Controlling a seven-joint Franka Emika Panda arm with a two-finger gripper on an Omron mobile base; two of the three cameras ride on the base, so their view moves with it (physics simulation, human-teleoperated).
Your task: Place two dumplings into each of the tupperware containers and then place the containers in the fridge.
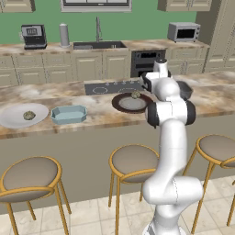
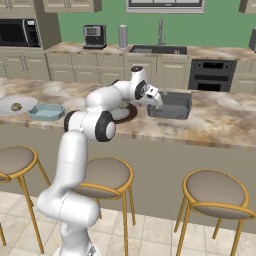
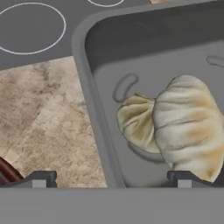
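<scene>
We hold the tool (image 3: 111, 179) released over the grey tub (image 3: 94, 87), where two dumplings (image 3: 175, 127) lie touching. That tub looks filled. Next: fetch the dumpling (image 1: 136, 94) on the brown plate (image 1: 120, 104) for the blue tub (image 1: 69, 114).

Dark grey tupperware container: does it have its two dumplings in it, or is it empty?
Filled. In the hand view two dumplings lie touching on the floor of the dark grey container, with the open gripper above its rim.
</scene>
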